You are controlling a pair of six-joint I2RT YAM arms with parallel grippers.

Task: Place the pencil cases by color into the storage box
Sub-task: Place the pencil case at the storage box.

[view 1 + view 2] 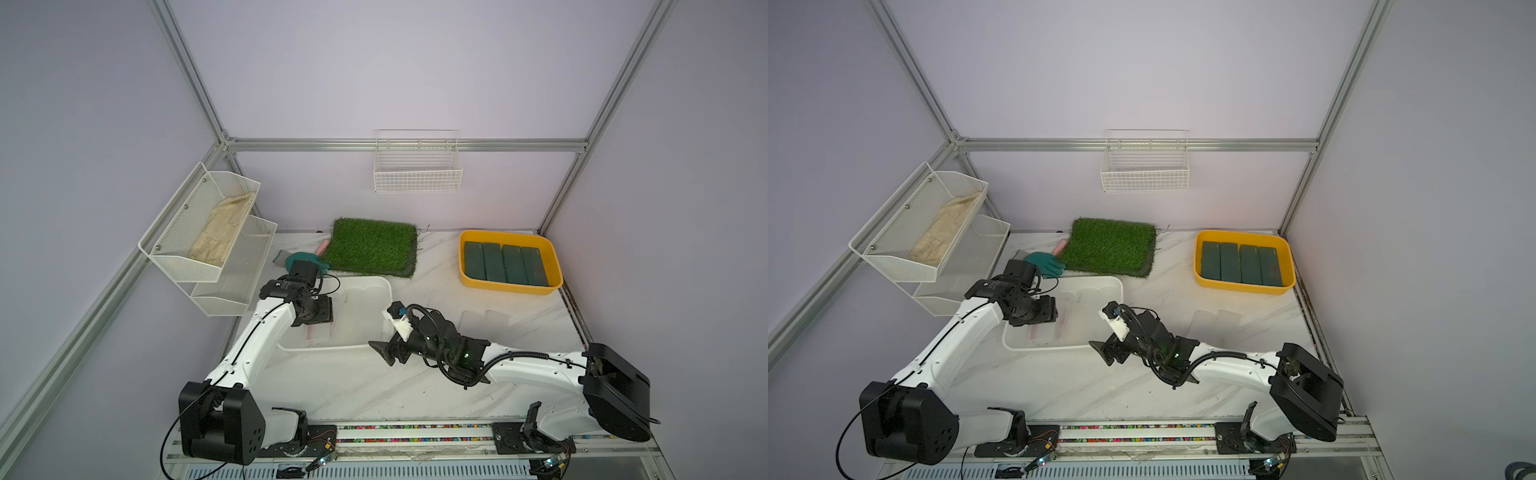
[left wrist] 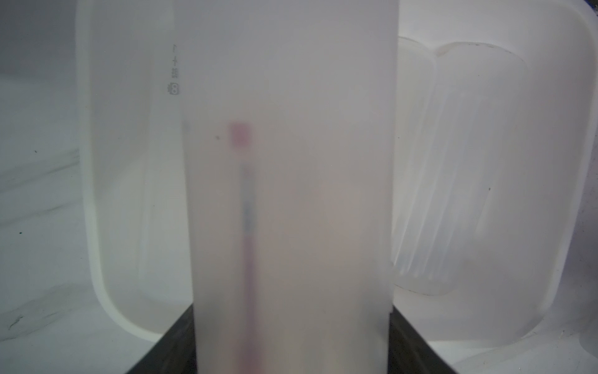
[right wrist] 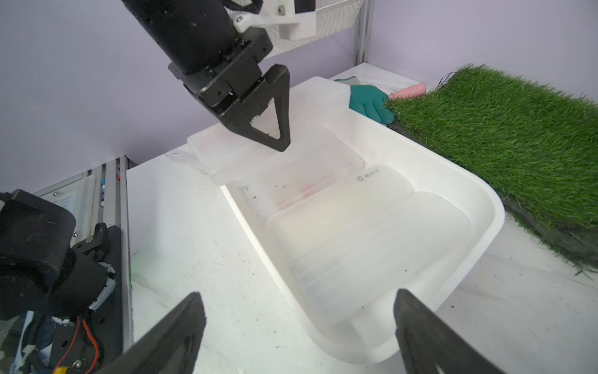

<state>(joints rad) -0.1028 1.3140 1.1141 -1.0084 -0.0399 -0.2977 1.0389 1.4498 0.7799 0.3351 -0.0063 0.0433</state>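
Note:
My left gripper (image 1: 321, 323) (image 3: 259, 139) is shut on a frosted translucent pencil case (image 2: 291, 194) (image 3: 220, 155), held over the near left edge of the white storage box (image 1: 388, 291) (image 1: 1119, 286) (image 3: 485, 207). Several more translucent cases (image 3: 365, 233) (image 2: 469, 162) lie inside that box. Two translucent cases (image 1: 484, 322) (image 1: 1217, 322) lie on the table to the right of it. Dark green cases (image 1: 505, 264) (image 1: 1239, 264) lie side by side in a yellow storage box (image 1: 509, 288). My right gripper (image 1: 382, 351) (image 1: 1100, 351) (image 3: 299, 323) stands open by the white box's near right corner, holding nothing.
A fake-grass mat (image 1: 372, 245) lies behind the white box, with a teal glove (image 1: 309, 259) and a pink roll (image 1: 322, 248) at its left edge. A mesh shelf (image 1: 199, 232) hangs on the left wall, a wire basket (image 1: 417, 166) on the back wall.

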